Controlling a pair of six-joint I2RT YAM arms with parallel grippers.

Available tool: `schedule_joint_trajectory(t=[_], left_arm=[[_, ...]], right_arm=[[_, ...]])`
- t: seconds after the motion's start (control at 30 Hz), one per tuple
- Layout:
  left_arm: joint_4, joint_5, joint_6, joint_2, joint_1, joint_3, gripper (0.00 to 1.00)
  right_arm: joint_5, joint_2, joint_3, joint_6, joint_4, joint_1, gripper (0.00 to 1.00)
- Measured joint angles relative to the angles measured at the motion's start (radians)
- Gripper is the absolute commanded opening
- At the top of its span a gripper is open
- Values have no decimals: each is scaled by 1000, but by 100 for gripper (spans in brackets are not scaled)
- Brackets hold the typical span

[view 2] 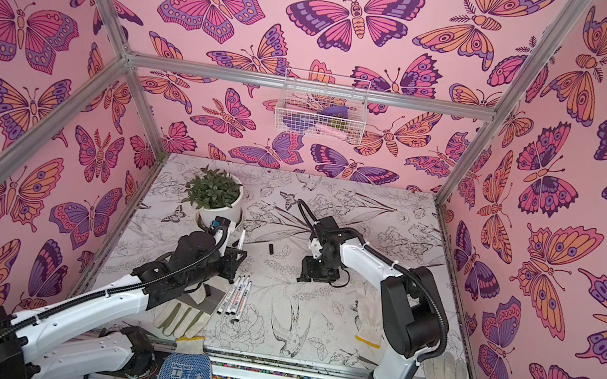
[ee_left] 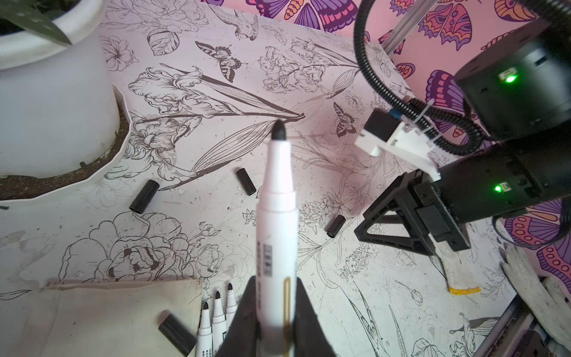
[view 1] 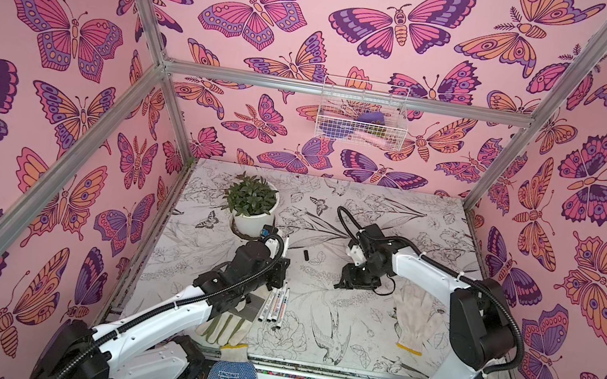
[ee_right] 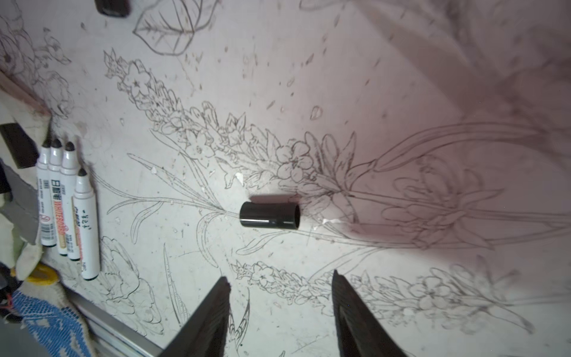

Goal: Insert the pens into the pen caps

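Well, the pot [view 1: 251, 225] held a green plant [view 1: 251, 196], the wire basket [view 1: 330, 121] purple and pink things [view 1: 373, 119]. The left fingers [ee_left: 244, 323] pinched a pen [ee_left: 278, 216]; the right fingers [ee_right: 210, 321] stood spread.

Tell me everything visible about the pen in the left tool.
The held pen is a slim white plastic marker, uncapped, its dark rounded tip exposed beyond a stepped collar, with grey print and a gold mark on the barrel. The left tool is shut on its rear barrel; the tip points away from it. Nothing else touches it.
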Motion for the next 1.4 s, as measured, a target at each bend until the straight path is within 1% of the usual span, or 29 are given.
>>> schedule_joint_trajectory(t=[0.17, 0.33, 0.43, 0.53, 0.77, 0.93, 1.1, 1.4], left_arm=[[0, -3, -1, 0, 0, 0, 0], [0, -7, -13, 0, 0, -1, 0], [0, -10, -16, 0, 0, -1, 0], [2, -15, -16, 0, 0, -1, 0], [17, -21, -16, 7, 0, -1, 0], [23, -22, -16, 8, 0, -1, 0], [23, -22, -19, 10, 0, -1, 0], [24, -29, -38, 6, 0, -1, 0]], right_arm=[[-42, 54, 16, 3, -26, 0, 52], [-38, 60, 18, 3, -42, 0, 49], [27, 60, 22, -3, -50, 13, 53], [117, 60, 34, -25, -68, 33, 57], [263, 91, 108, -89, -106, 66, 58], [304, 136, 110, -121, -111, 108, 58], [352, 147, 122, -140, -107, 150, 59], [357, 194, 188, -192, -126, 153, 57]])
